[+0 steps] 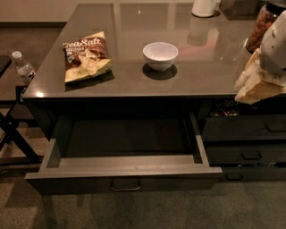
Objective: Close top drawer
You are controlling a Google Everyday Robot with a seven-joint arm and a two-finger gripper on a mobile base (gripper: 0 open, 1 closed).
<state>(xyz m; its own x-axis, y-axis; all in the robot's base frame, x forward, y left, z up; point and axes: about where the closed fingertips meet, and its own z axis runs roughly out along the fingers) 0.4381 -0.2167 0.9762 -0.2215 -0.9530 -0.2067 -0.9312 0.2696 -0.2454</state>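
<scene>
The top drawer (123, 179) is a wide dark grey drawer pulled far out below the counter, its deep box empty. Its flat front faces me with a small metal pull (125, 184) at the centre. My gripper (259, 85) is at the right edge of the view, cream-coloured, above the counter's right front edge and well to the right of the drawer. It touches nothing that I can see.
On the grey counter (187, 76) lie a chip bag (85, 56) and a white bowl (160, 55). A white jug (204, 7) and a jar of nuts (264, 22) stand at the back right. Narrower dark drawers (246, 141) are at right. A water bottle (22, 67) and black frame are at left.
</scene>
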